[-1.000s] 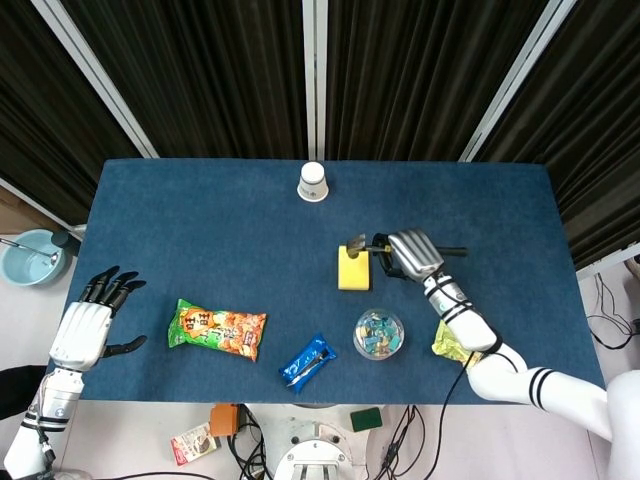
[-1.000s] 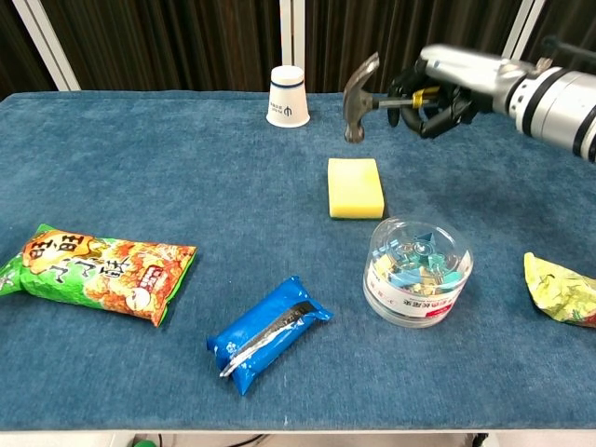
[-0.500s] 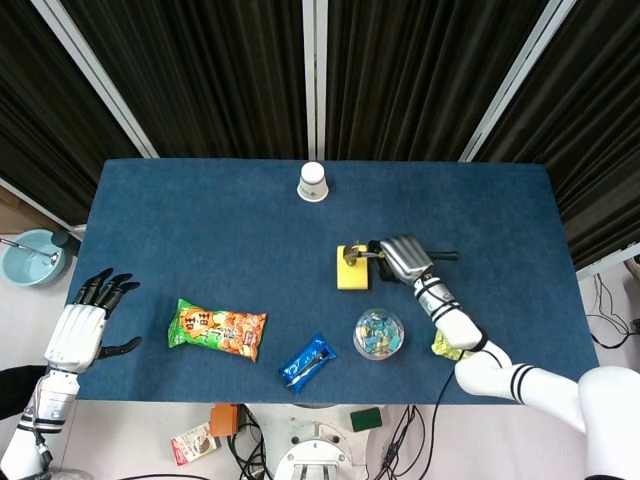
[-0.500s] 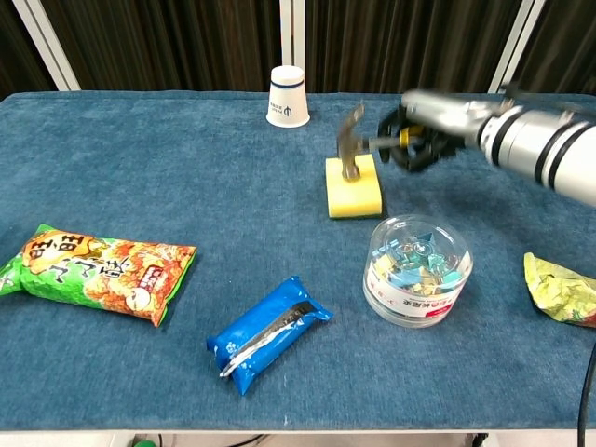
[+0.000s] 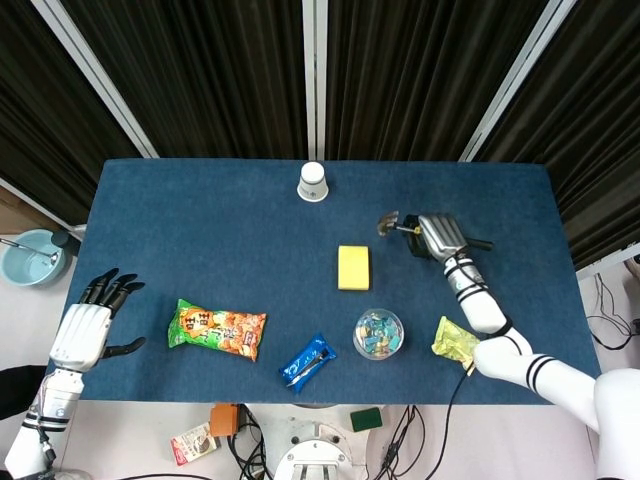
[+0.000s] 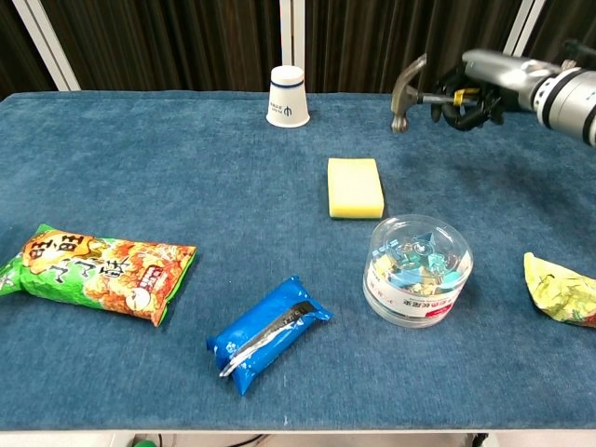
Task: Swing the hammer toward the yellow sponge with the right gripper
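Note:
The yellow sponge [image 5: 353,267] [image 6: 355,187] lies flat near the table's middle. My right hand [image 5: 439,236] [image 6: 477,90] grips the handle of a small hammer [image 5: 390,224] [image 6: 408,84], lifted above the table. The hammer's metal head points left and hangs to the right of and beyond the sponge, apart from it. My left hand [image 5: 87,327] hovers off the table's left front corner, fingers spread, holding nothing; the chest view does not show it.
A white paper cup [image 5: 312,182] [image 6: 288,96] stands at the back. A clear tub of clips [image 5: 378,334] [image 6: 417,270] sits just in front of the sponge. A green snack bag [image 6: 96,269], blue packet [image 6: 269,331] and yellow wrapper [image 6: 561,290] lie along the front.
The hammer head struck down onto the sponge half a second ago; now my right hand has lifted it up and swung it away to the right, off the sponge.

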Motion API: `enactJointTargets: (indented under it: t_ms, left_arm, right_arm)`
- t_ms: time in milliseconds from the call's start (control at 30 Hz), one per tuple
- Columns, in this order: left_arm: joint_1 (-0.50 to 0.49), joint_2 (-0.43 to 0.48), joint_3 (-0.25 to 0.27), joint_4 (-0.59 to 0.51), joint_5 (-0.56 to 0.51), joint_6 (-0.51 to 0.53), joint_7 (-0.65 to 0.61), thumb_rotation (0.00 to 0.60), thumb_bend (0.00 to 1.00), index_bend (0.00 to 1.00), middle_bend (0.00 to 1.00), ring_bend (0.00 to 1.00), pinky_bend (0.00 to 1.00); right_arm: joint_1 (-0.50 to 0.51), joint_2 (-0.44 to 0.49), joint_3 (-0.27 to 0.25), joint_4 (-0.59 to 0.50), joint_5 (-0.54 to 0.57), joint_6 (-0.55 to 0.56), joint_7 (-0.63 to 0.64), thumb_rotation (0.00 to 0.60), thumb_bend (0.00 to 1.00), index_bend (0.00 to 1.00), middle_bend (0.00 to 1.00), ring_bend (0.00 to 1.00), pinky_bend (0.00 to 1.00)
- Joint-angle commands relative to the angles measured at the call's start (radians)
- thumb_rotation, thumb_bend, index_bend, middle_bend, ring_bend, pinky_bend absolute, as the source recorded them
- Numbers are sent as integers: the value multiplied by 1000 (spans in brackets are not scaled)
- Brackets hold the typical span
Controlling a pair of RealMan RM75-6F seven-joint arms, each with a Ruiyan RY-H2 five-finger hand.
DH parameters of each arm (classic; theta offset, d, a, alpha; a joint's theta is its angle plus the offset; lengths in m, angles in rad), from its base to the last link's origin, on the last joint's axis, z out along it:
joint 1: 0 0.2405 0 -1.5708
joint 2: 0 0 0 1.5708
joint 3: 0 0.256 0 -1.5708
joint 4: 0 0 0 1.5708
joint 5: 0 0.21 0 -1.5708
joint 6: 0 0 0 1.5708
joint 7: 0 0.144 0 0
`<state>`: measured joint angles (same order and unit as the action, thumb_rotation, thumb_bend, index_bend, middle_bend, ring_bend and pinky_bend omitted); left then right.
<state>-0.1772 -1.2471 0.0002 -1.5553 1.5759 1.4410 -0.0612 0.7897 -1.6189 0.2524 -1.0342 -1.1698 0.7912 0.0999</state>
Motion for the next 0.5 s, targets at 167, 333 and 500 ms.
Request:
enactJointTargets:
  t_ms: [167, 333, 500]
  left_arm:
    - [7, 4, 3, 0, -5, 2, 1, 600, 90, 201, 155, 51, 111]
    - [10, 5, 3, 1, -6, 5, -2, 600, 90, 201, 155, 51, 111]
    - [10, 12, 1, -1, -2, 8, 2, 600, 90, 201, 155, 51, 111]
  right_arm:
    - [52, -120, 2, 218, 36, -134, 67, 600, 893, 547, 485, 338, 399]
    - [45, -119, 5, 234, 41, -155, 89, 600, 388, 230, 261, 104, 221]
    - [0, -36, 1, 114, 20, -97, 88, 600, 110, 58, 129, 8, 142]
